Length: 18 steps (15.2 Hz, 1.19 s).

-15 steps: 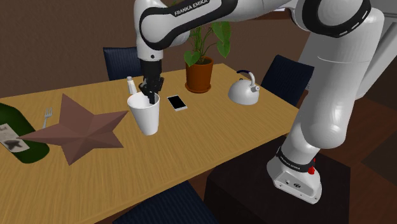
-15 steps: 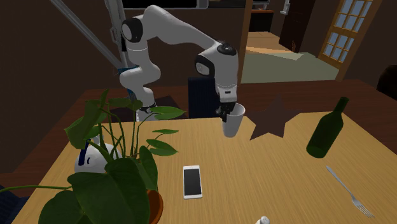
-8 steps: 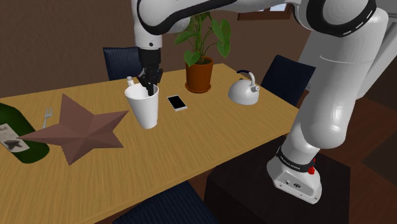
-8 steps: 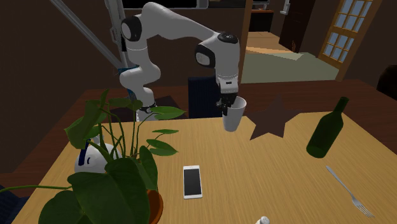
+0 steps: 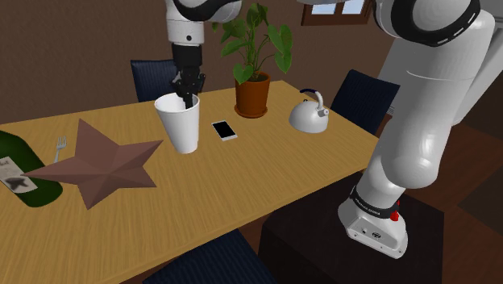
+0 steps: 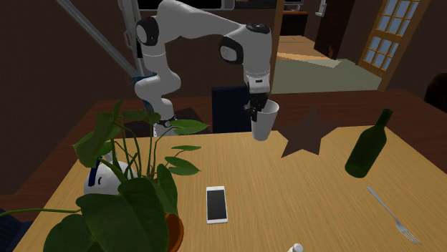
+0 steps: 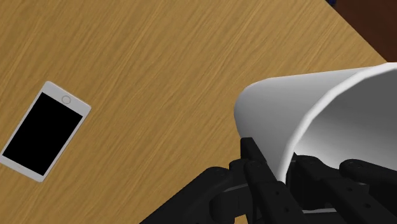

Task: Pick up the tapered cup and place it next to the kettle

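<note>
Since the earlier frame, the tapered cup (image 5: 179, 123) has risen above the worktop (image 5: 242, 190). Your jaws clamp its rim wall, one inside, one outside. Expect it light, rigid, slick: keep this rim hold. In the shoulder view, the kettle (image 5: 309, 117) sits at its 3 o'clock.

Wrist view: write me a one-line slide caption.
Black gripper clasps the white cup by its rim above the wooden table, where a phone lies flat.

White cup (image 5: 180, 123) in the black gripper (image 5: 188, 98), tan wood-grain table (image 5: 242, 185) below (brown star (image 5: 101, 165), dark green bottle (image 5: 16, 149)).
</note>
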Available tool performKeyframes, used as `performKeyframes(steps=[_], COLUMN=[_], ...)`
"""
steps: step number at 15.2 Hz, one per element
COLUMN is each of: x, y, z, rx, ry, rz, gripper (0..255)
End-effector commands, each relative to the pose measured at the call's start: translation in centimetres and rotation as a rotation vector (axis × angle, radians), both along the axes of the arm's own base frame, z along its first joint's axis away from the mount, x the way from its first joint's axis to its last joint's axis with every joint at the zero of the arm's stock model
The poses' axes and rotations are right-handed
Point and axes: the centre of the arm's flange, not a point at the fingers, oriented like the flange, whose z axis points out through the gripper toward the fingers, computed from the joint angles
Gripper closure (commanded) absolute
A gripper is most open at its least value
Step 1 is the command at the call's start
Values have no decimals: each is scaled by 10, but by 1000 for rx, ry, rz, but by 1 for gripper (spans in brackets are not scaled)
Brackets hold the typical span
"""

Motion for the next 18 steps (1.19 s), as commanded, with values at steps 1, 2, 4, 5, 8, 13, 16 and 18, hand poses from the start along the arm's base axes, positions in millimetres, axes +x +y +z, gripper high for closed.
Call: performKeyframes(steps=[1, 2, 4, 5, 8, 13, 16, 18], x=[1, 1, 1, 1, 1, 1, 1, 1], y=[-1, -1, -1, -1, -1, -1, -1, -1], z=[11, 17, 27, 32, 48, 75, 91, 101], rx=[0, 0, 0, 0, 0, 0, 0, 0], ry=[0, 0, 0, 0, 0, 0, 0, 0], rz=[0, 0, 0, 0, 0, 0, 0, 0], gripper=[255, 255, 255, 255, 255, 255, 255, 255])
